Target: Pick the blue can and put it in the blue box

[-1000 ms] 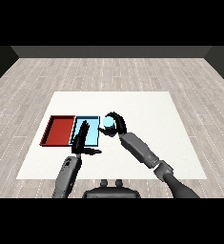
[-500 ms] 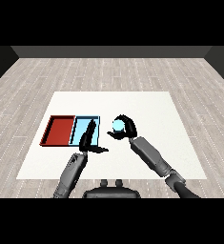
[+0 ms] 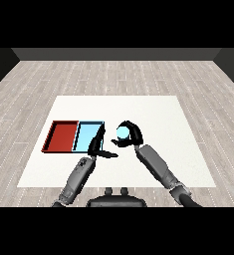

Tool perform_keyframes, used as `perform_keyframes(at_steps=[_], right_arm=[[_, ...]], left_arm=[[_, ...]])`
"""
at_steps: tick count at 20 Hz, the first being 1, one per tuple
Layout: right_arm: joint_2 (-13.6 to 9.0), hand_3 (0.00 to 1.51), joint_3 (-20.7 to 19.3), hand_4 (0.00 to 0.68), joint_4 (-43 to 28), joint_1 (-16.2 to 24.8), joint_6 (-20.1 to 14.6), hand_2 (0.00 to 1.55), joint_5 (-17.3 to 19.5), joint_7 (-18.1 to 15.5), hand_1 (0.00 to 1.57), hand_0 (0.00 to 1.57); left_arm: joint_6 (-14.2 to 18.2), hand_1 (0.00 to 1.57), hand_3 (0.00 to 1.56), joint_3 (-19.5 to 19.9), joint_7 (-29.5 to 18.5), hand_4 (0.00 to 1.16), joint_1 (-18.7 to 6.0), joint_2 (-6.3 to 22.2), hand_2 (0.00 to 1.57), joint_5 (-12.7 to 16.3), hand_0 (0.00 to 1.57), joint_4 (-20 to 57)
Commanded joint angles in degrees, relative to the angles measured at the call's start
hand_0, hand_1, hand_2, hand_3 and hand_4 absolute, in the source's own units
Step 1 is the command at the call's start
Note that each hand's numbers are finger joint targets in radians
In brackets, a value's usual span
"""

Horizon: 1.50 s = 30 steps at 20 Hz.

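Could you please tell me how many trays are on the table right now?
2. The red tray lies at the left; the blue tray sits right beside it, its right edge partly behind the left hand. None seems hidden.

even, bright, diffuse light on the white table (image 3: 153, 114), with no glare and only faint shadows.

A white counter (image 3: 153, 112) is set on a grey plank floor (image 3: 49, 79). Two trays are laid side by side, touching, on its left part: a red tray (image 3: 61, 136) at the left and a light blue tray (image 3: 86, 135) beside it.
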Motion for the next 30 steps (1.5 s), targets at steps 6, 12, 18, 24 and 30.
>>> perform_keyframes(at_steps=[6, 12, 18, 24, 30], right_arm=[[3.71, 1.4, -4.74, 0.679, -1.31, 2.23, 5.61, 1.44, 7.14, 0.87, 1.4, 1.4], [7.74, 1.41, -5.07, 0.677, -0.59, 0.68, 4.18, 1.45, 9.66, 1.89, 1.4, 1.4], [7.86, 1.39, -3.5, 0.651, -2.43, 1.25, 4.13, 1.43, 11.44, 2.13, 1.39, 1.39], [7.9, 1.39, -2.72, 0.62, -0.43, 1.98, 4.82, 1.43, 9.79, 1.2, 1.43, 1.43], [7.91, 1.39, -0.22, 0.62, -0.1, -2.79, 1.31, 1.44, 11.92, 3.78, 1.39, 1.39]], left_arm=[[4.36, 0.0, 0.0, -5.51, 0.41, 0.0, -2.95, -0.01, 0.0, 3.37, 0.0, 4.28], [6.85, 0.0, 0.0, -8.59, -2.84, 0.0, -8.45, -0.01, 0.0, 8.25, 0.0, 12.08], [7.23, 0.0, 0.0, -9.97, -4.16, 0.0, -7.59, -0.01, 0.0, 9.29, 0.0, 11.13], [10.03, 0.0, 0.0, -11.5, -1.02, 0.0, -10.75, -0.01, 0.0, 10.04, 0.0, 10.49], [8.02, 0.0, 0.0, -11.89, -5.72, 0.0, -11.41, -0.01, 0.0, 12.2, 0.0, 13.12]])
